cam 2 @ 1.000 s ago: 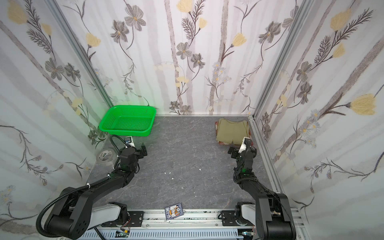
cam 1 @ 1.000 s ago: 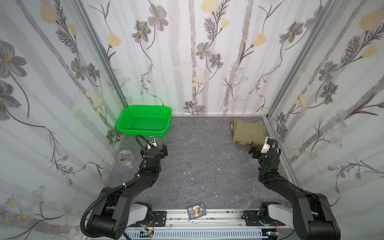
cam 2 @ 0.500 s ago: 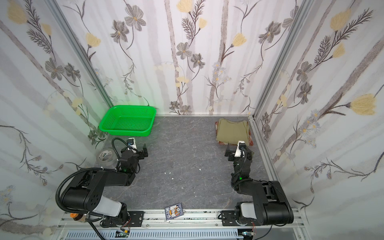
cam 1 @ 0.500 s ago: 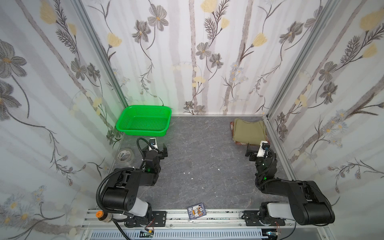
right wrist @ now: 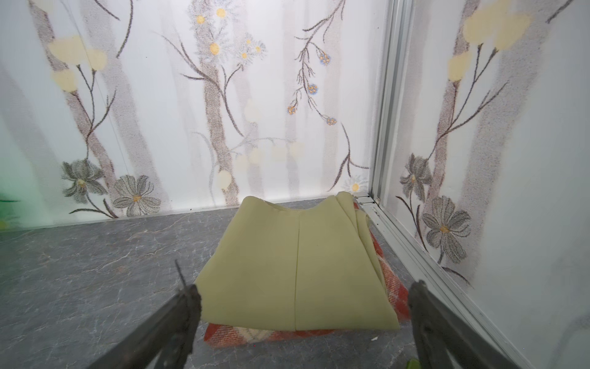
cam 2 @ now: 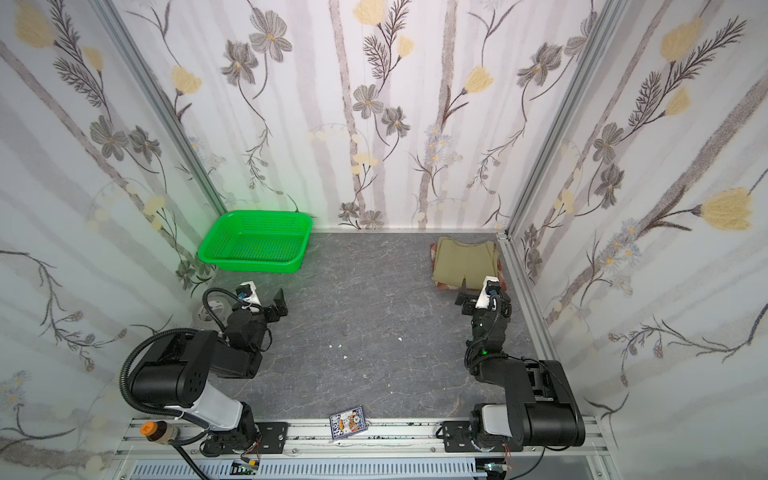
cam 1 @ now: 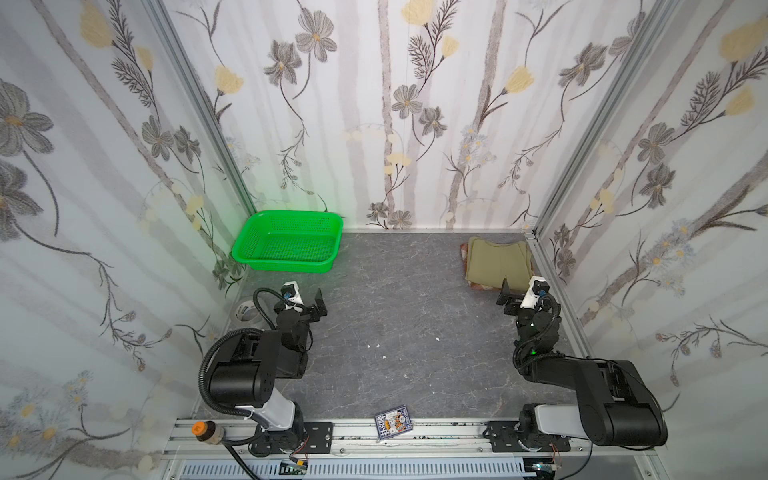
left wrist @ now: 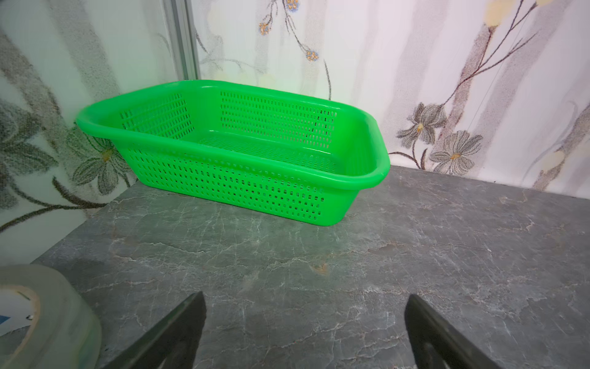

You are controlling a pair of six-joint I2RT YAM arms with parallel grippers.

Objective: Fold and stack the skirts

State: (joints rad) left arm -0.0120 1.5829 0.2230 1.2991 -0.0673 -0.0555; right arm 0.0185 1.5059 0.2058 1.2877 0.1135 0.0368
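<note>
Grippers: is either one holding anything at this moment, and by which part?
Nothing is held. The left gripper and right gripper both stand open and empty; the khaki skirt lies folded on the plaid skirt, ungripped.

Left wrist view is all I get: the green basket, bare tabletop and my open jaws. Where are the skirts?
Observer: Both lie in the far right corner of the table. The khaki skirt sits folded on top of the plaid skirt.
Operator: Is the right gripper holding either one?
Observer: No. The right gripper is open just before the near edge of the pile, and neither skirt is gripped.
</note>
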